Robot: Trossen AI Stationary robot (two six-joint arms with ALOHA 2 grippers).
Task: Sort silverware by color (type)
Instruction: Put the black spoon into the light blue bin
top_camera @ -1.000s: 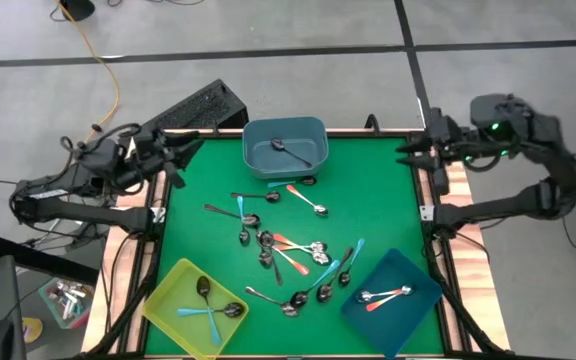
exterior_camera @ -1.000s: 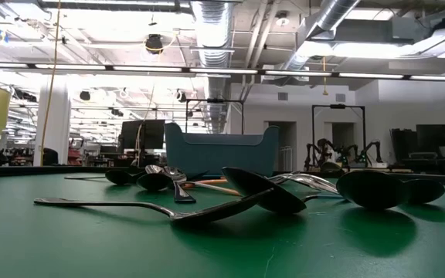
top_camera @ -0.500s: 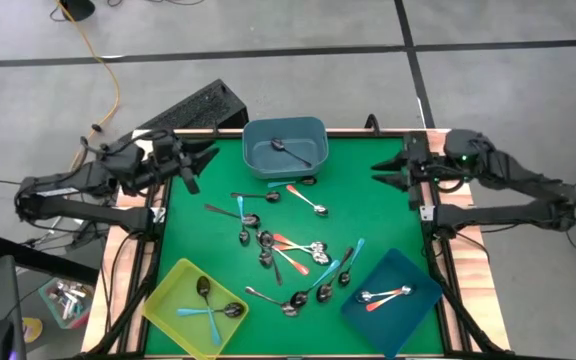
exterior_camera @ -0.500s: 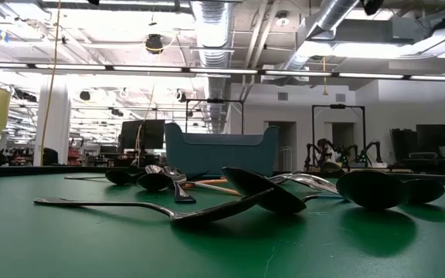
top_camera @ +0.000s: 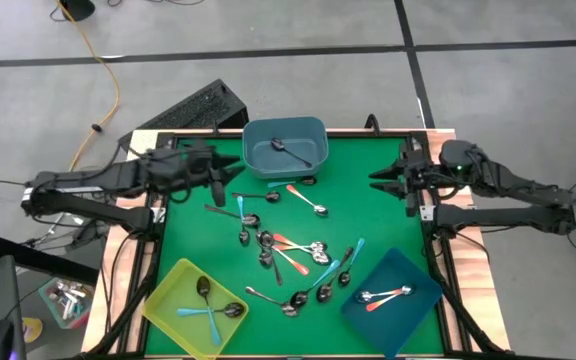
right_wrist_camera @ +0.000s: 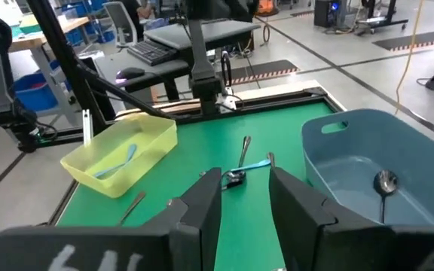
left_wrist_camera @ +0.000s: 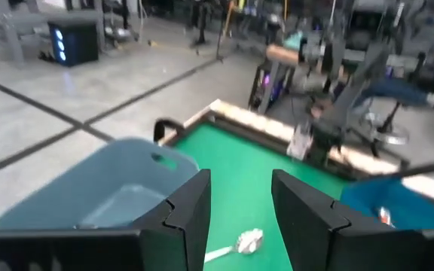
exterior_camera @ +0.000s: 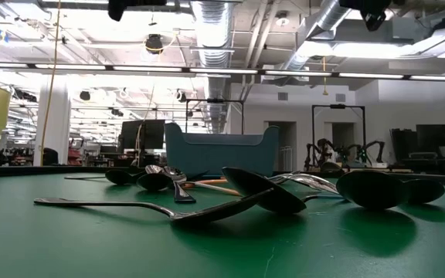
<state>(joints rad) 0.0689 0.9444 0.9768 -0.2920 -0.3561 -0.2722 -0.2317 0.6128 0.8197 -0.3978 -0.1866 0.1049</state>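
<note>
Nearest, two spoons in the yellow bin [top_camera: 168,318] and two in the dark blue bin [top_camera: 418,310]. Mid-table, a tangled heap of spoons [top_camera: 288,255]: probably light, stiff, slick; best pinched across a thin handle. Overlaps hide which handle belongs to which bowl. Farther, left gripper [top_camera: 230,182] and right gripper [top_camera: 380,176], fingers apart, empty. Farthest, one spoon inside the grey-blue bin [top_camera: 308,135].

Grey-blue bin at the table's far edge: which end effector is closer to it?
Left. The left end effector hovers just beside the grey-blue bin, on its left; the right end effector is farther off, near the table's right edge.
</note>
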